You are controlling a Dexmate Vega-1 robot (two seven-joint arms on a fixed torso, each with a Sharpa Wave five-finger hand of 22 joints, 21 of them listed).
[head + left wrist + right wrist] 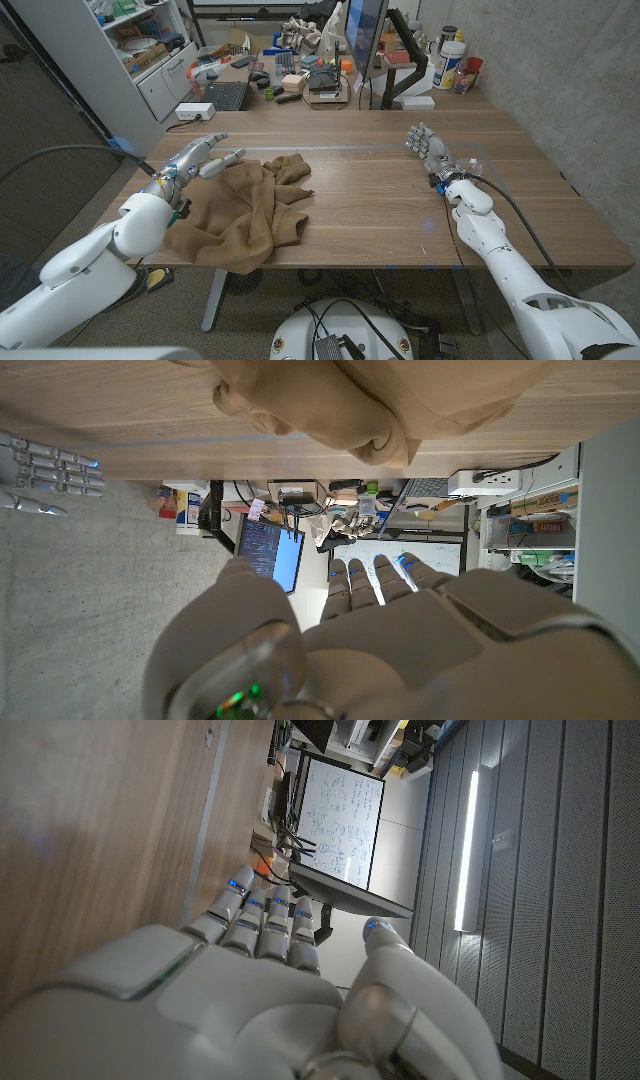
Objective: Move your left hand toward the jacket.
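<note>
Left hand open and poised above the jacket's far left edge; short, low approach advised

Head view: the left hand (pixel 200 158) holds nothing, fingers spread and extended, just beside the crumpled brown jacket (pixel 243 211), which lies below and to the near right of its fingertips on the wooden table (pixel 370 190); judged best to ease right and down onto the nearest fold without dragging cloth toward the table edge. The right hand (pixel 428 150) stands well apart, fingers open, empty. Left wrist view: the hand's fingers (pixel 372 582) are straight and the jacket (pixel 370 405) sits below the hand, so a move down looks needed. Right wrist view: the right hand (pixel 260 990) is open beside the tabletop, gripping nothing
</note>
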